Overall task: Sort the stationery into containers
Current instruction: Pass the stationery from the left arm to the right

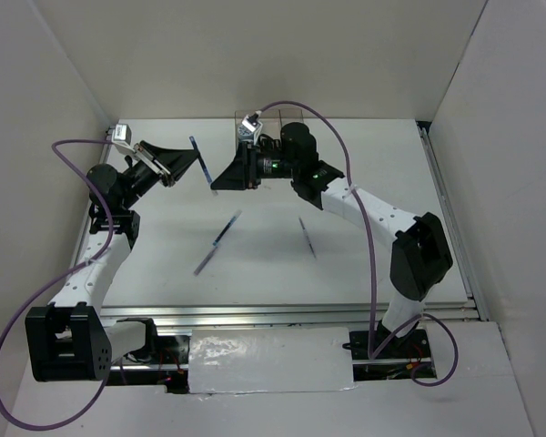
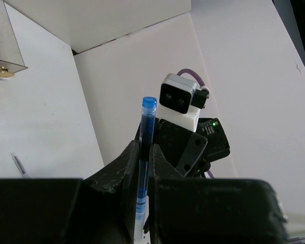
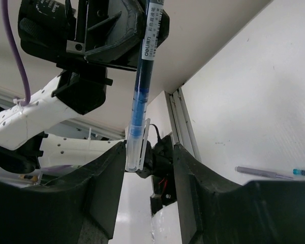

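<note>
Above the white table (image 1: 264, 273), the left gripper (image 2: 144, 163) pinches a blue pen (image 3: 144, 76); the right gripper (image 3: 147, 152) stands spread around its end. The pen looks light, stiff and slippery, so it is probably best gripped mid-barrel.

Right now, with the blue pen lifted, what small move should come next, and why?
Probably close the right gripper on the blue pen. The left gripper holds it clamped in the air, and its clear end sits between the right jaws, which stand open.
</note>
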Controlling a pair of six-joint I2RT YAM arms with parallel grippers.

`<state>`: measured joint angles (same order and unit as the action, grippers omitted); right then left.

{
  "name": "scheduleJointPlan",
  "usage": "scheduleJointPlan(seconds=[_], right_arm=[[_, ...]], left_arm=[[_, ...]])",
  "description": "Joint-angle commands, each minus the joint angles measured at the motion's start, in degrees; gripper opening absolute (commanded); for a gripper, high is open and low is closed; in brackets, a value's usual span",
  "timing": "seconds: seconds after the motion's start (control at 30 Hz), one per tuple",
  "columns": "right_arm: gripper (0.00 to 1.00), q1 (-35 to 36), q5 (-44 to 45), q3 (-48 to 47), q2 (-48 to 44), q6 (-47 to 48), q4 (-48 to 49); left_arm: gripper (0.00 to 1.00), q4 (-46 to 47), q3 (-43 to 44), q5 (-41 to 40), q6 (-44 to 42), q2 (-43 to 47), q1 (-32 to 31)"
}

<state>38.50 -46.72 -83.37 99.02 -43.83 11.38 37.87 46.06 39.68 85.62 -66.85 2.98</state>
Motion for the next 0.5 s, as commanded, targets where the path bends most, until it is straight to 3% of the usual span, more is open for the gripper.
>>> scheduleJointPlan(seconds=[0.0,0.2,0.27,0.47], right_arm=[[0.47,1.14,0.14,-2.85,0.99,0.50,2.86],[0.30,1.14,0.23,-3.02,1.44,0.50,3.30],[0.29,1.31,0.05,-3.11,1.35,0.42,3.21],[0.47,1.23,-0.74,-3.55,1.70,1.12,2.60]], left_arm=[[0.00,4.50,-0.10,-0.04,0.77,1.37,0.36],[0.00,5.02,-0.18,0.13,0.86,1.02,0.44],[0.00,5.11,-0.18,0.22,0.86,1.11,0.36],[0.00,4.94,-0.54,0.31,0.68,1.02,0.36]])
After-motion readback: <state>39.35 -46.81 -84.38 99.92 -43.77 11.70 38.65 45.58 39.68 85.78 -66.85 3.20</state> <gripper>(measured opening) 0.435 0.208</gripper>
